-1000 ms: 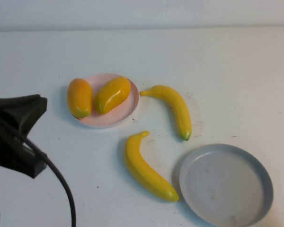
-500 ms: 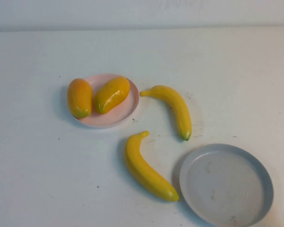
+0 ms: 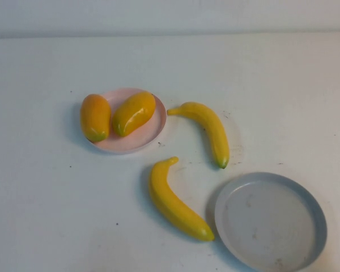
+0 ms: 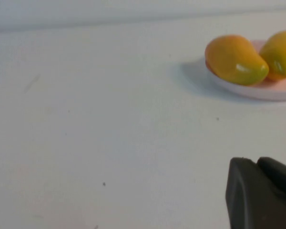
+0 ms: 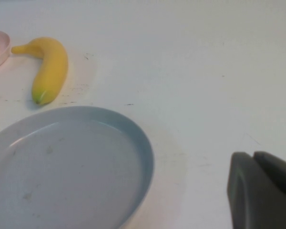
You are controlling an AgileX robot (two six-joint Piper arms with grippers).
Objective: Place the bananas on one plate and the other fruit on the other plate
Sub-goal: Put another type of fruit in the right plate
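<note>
Two bananas (image 3: 178, 200) (image 3: 209, 130) are found lying on the worktop (image 3: 272, 102), one touching the grey plate (image 3: 320, 215). Both mangoes (image 3: 134, 113) (image 3: 95, 117) are seated on the pink plate (image 3: 127, 144). The left gripper (image 4: 262, 195) is low beside the pink plate, the right gripper (image 5: 262, 193) beside the grey plate; both are shut and empty.

Left claw (image 4: 262, 195): matte black, blocky, rounded-cornered plastic body; a groove splits it in two. Right claw (image 5: 263, 191): same dark charcoal moulding and groove. No markings visible.
</note>
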